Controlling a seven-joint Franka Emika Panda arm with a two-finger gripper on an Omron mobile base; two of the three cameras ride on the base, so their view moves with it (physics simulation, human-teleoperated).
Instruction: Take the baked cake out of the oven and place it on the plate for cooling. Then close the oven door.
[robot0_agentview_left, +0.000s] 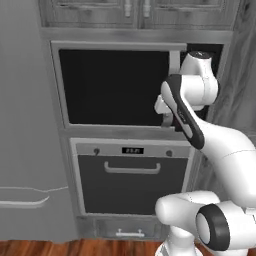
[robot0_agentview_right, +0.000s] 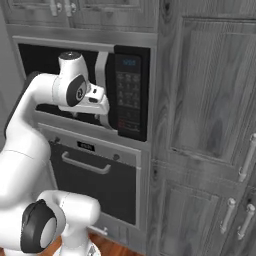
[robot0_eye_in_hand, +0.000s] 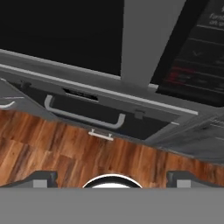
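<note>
Oven (robot0_agentview_left: 132, 175) sits below the microwave (robot0_agentview_left: 117, 87) in the grey cabinet wall. Oven door (robot0_agentview_left: 131, 184) shut flush, its curved bar handle (robot0_agentview_left: 132, 169) untouched. Tool (robot0_eye_in_hand: 111, 177) up at the microwave's lower right corner, just beside its vertical handle (robot0_agentview_right: 102, 80); fingers spread wide, nothing between them. Wood floor (robot0_eye_in_hand: 65, 148) below.

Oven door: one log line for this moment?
oven door: shut | gripper: open, empty, up beside microwave handle | cake: unseen | step: open door pending
</note>
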